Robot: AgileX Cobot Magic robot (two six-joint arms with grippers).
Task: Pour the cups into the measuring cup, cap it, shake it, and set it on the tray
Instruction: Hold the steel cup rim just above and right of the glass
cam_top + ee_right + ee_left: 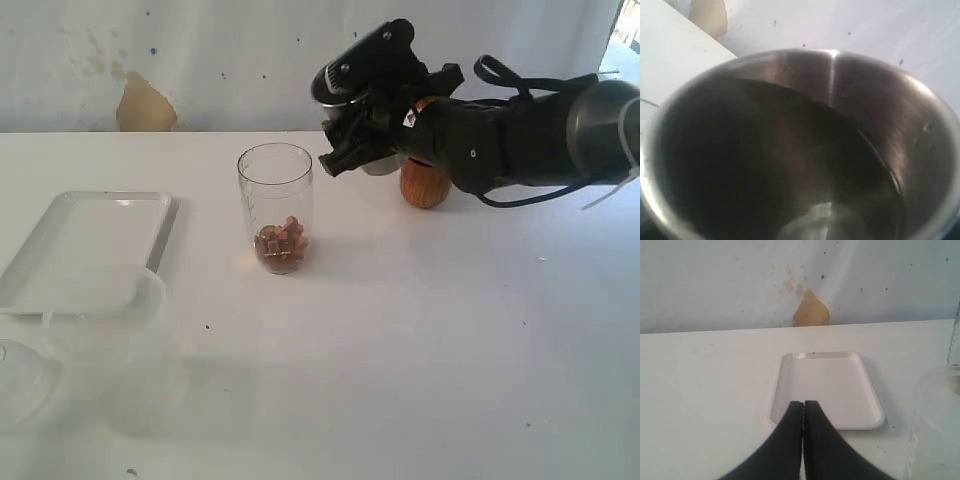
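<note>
My right jaws hold the steel cup [850,100] just beside the measuring cup [276,205]; my left jaws are closed on nothing, pointing at the tray [825,385]

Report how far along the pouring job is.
Done: the measuring cup holds brown pieces at its bottom. In hand: the right gripper holds the steel tumbler just beside it. Left: the wooden cup behind that arm, then capping, shaking and setting it on the tray, which is bare.

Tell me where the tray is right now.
In the exterior view the tray lies flat on the left side of the table, left of the clear measuring cup.
</note>
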